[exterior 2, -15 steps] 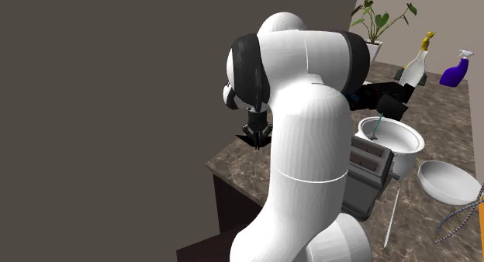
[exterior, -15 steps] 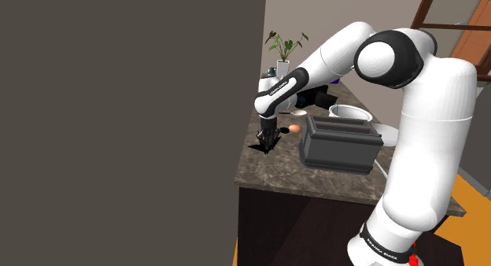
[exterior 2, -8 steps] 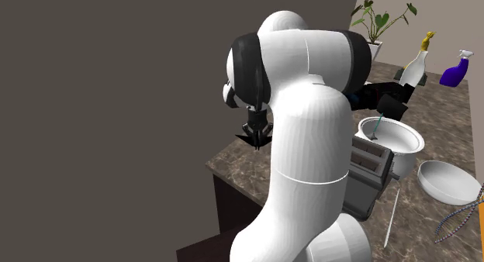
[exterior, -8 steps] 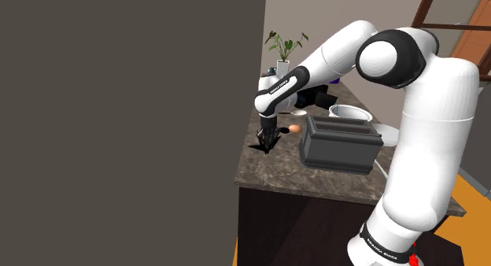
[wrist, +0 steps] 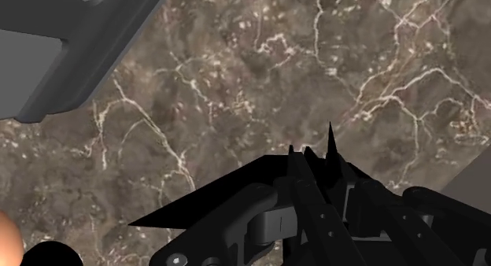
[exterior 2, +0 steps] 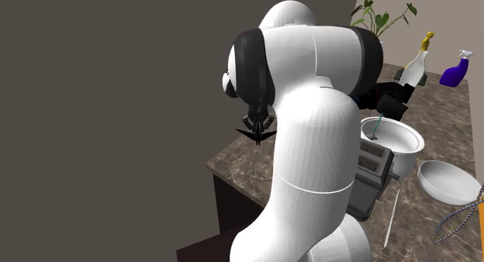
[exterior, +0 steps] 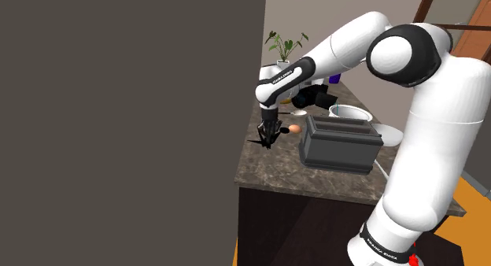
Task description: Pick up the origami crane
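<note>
Jaws clamped on the black origami crane [wrist: 220, 186] now hang higher above the table [exterior: 315, 184], egg [exterior: 294, 128] at three o'clock; the pick looks nearly complete.

**Crane in the black gripper**

You can see the white robot arm [exterior: 429, 146] reach over to the picture's left, down to its black two-finger gripper [exterior: 269, 135]. The fingers are pinched on the small black folded crane [exterior: 259, 139], over the brown stone counter with white veins [exterior: 275, 168]. A little orange-brown egg [exterior: 294, 128] lies just beside the gripper. The dark grey box-shaped toaster [exterior: 338, 144] sits next to the egg.
</note>
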